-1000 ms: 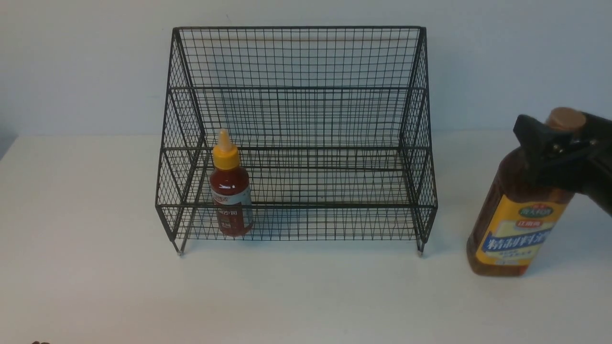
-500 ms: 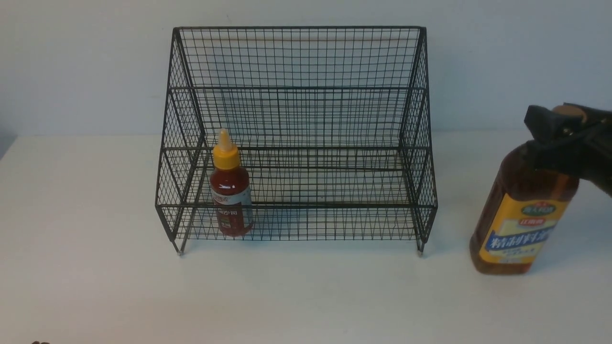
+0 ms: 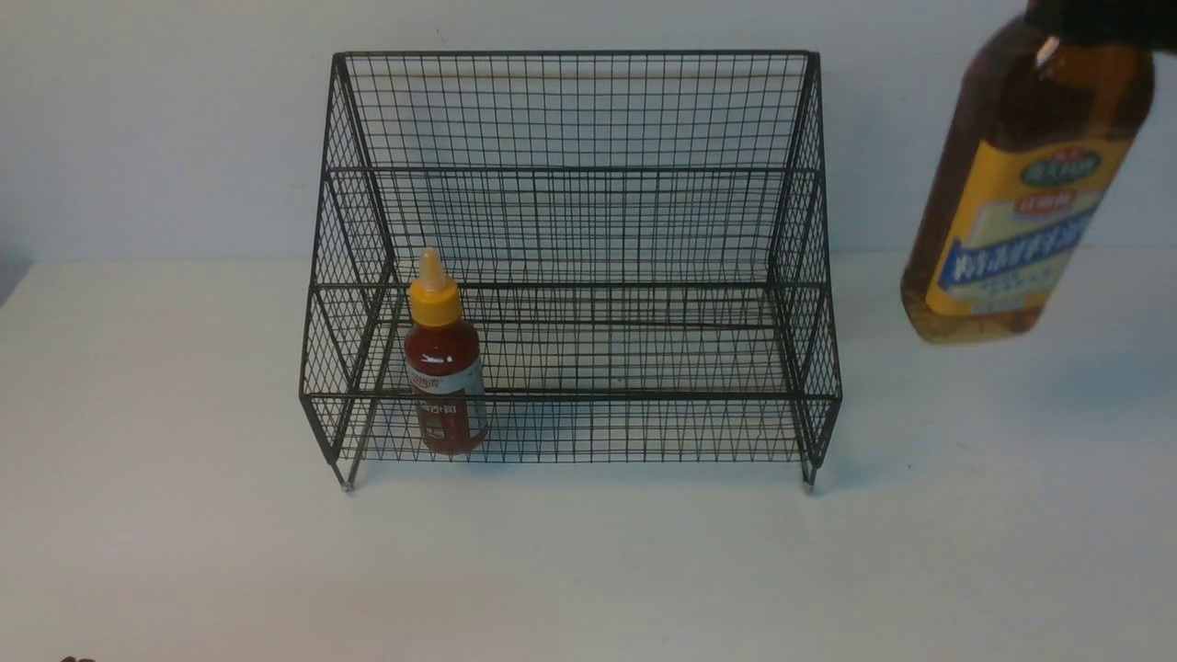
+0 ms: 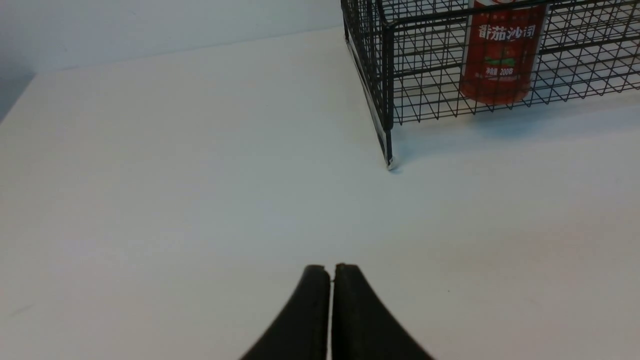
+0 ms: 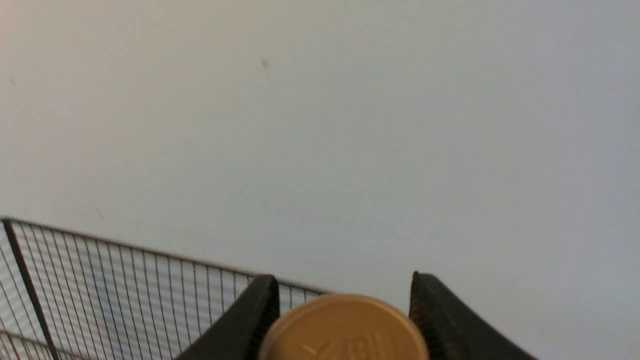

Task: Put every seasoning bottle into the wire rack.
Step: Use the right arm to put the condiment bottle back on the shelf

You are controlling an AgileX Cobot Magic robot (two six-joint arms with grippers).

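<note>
right gripper [image 5: 342, 287] is clamped on the tan cap [image 5: 345, 330] of the tall amber-liquid bottle with the yellow-blue label [image 3: 1021, 184], which a second ago stood on the white tabletop [image 3: 588, 570] and now hangs clear of it, off to the right of the black wire-mesh rack [image 3: 570, 110]. so the pick looks done; the carry into the rack remains. the small red sauce bottle with the yellow nozzle cap [image 3: 445, 368] already stands upright at the left end of the lower tier; the rest of that tier and the upper one are free. the rack's sloping right side wall and front rail are the edges to clear. left gripper [image 4: 331, 280], pressed together and empty, sits well in front of the rack's left front foot.
</note>
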